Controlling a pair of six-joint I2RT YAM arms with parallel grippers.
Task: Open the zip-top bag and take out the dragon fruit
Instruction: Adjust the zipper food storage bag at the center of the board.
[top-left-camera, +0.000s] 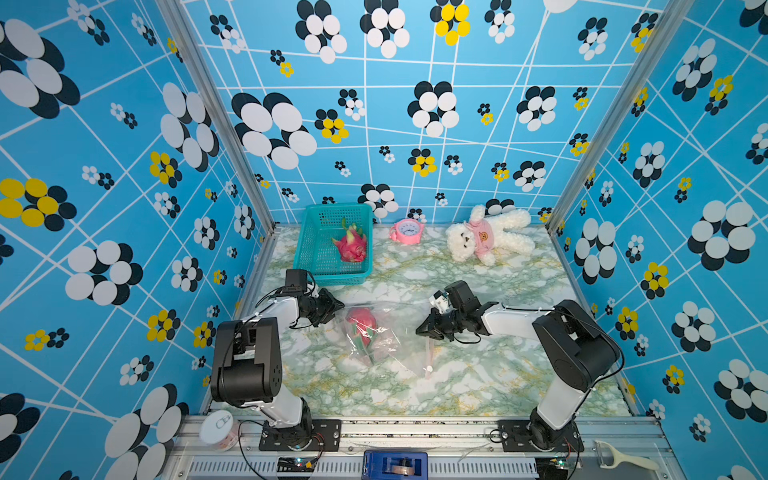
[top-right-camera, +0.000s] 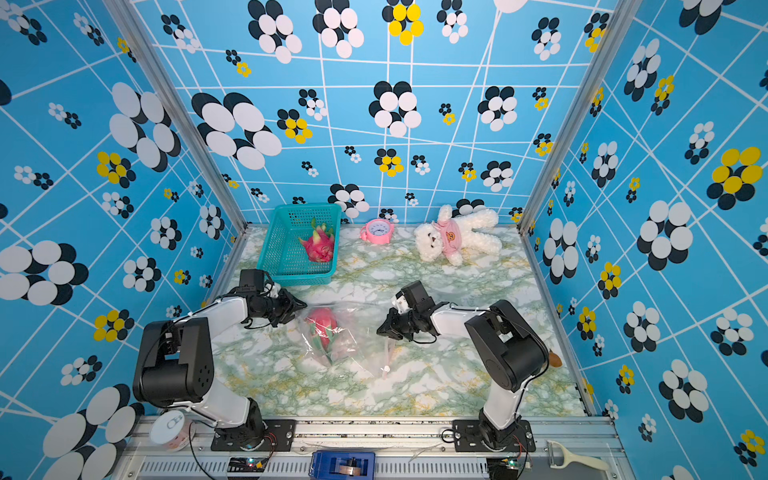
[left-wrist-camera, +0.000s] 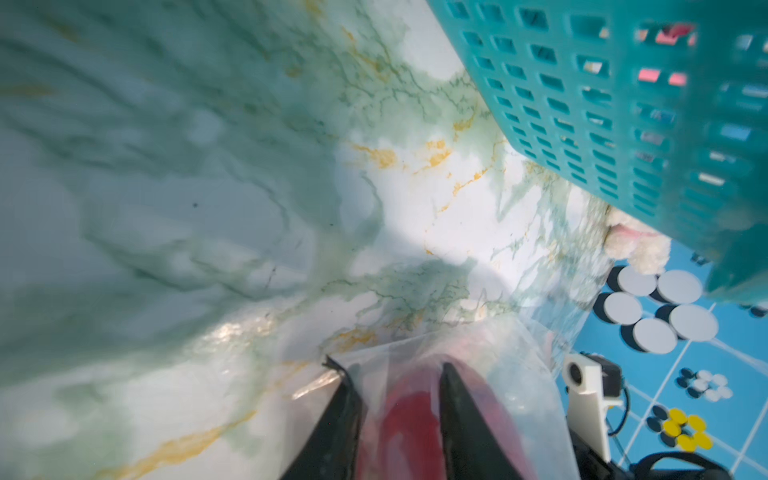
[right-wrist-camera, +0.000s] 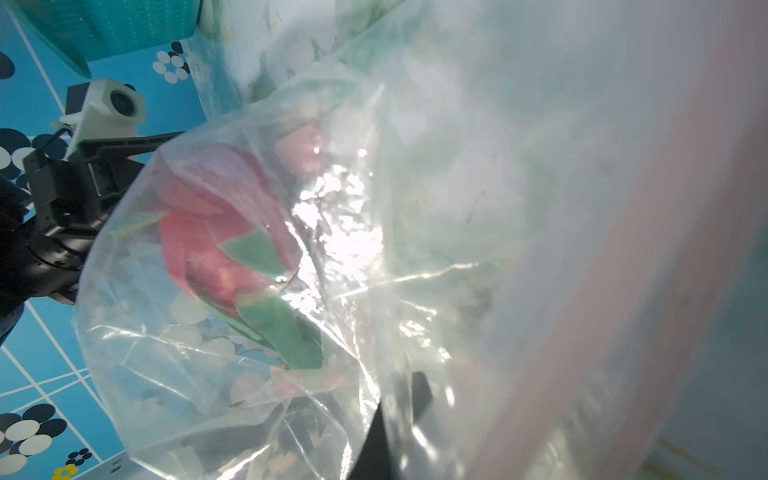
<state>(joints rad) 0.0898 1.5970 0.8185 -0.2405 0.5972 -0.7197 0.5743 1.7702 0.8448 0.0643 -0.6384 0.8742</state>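
The clear zip-top bag (top-left-camera: 388, 345) (top-right-camera: 349, 340) lies mid-table with a red dragon fruit (top-left-camera: 361, 326) (top-right-camera: 322, 326) inside. Its pale pink zip strip (top-left-camera: 429, 353) (right-wrist-camera: 644, 249) runs along the right-hand edge. My left gripper (top-left-camera: 338, 309) (left-wrist-camera: 390, 370) is at the bag's left end. Its fingers (left-wrist-camera: 461, 415) stand narrow, with film between them and the red fruit (left-wrist-camera: 407, 415) beyond. My right gripper (top-left-camera: 422, 330) (right-wrist-camera: 399, 395) is shut on the film near the zip strip, that edge lifted slightly. In the right wrist view the fruit (right-wrist-camera: 199, 232) shows through the crinkled plastic.
A teal mesh basket (top-left-camera: 316, 249) (left-wrist-camera: 602, 104) stands at the back left, close behind my left arm, and holds another dragon fruit (top-left-camera: 351, 245). A pink alarm clock (top-left-camera: 407, 230) and a white teddy bear (top-left-camera: 486, 235) lie along the back wall.
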